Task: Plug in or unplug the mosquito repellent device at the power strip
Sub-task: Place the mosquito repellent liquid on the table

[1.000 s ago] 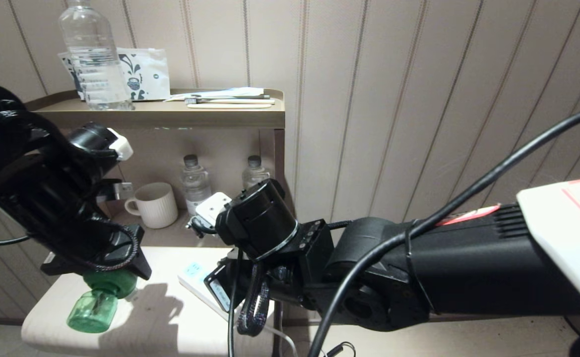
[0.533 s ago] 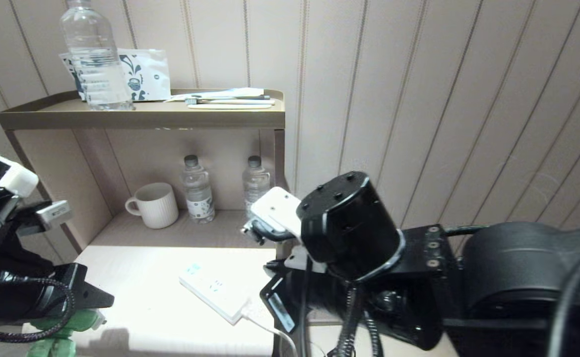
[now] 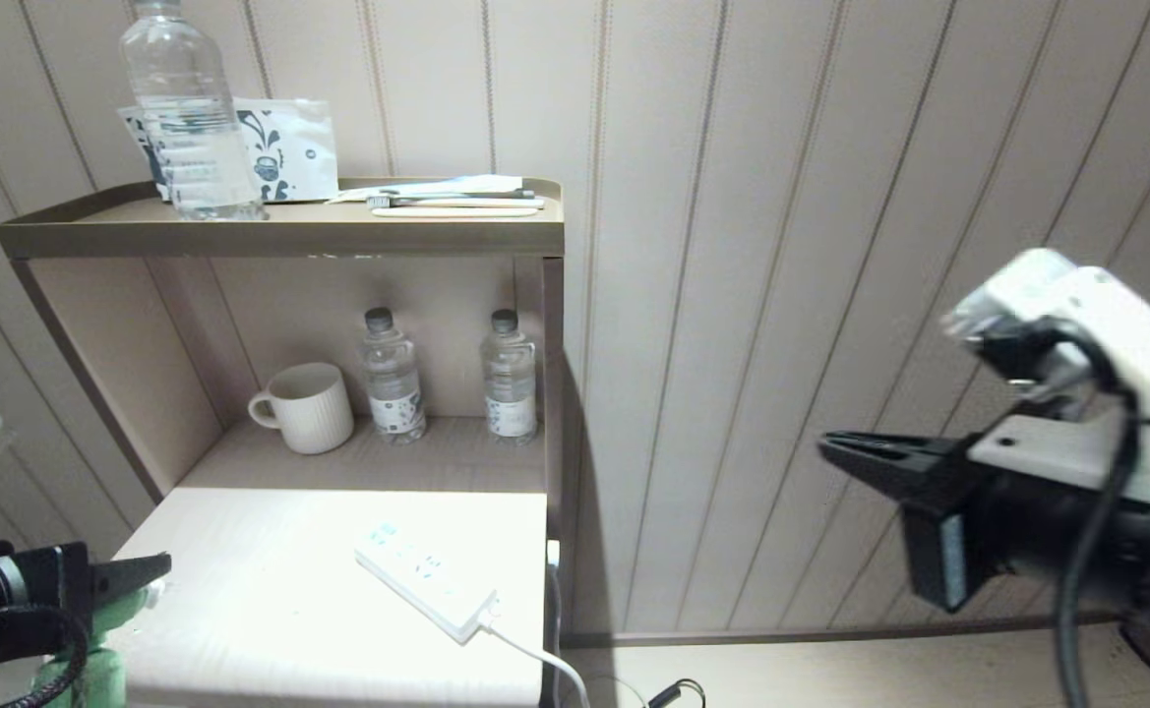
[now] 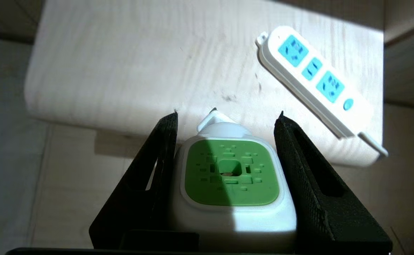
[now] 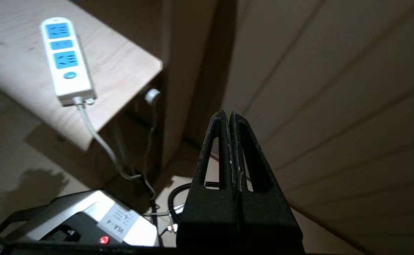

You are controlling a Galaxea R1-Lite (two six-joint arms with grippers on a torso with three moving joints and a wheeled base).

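Already my left gripper point(image 4: 226, 118) clamped the mosquito repellent device point(image 4: 231, 177) at lower centre; next, line its prongs up with the power strip point(image 4: 316, 79), upper right.

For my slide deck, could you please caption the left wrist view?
Left gripper holds the mosquito repellent device, unplugged, beside the power strip.

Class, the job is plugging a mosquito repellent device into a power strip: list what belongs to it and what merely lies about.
Belongs:
- green-and-white plug-in mosquito repellent device, held in left gripper
- flat white power strip with blue sockets

Lying about:
- ribbed cream mug
- clear plastic water bottles
- shut right gripper
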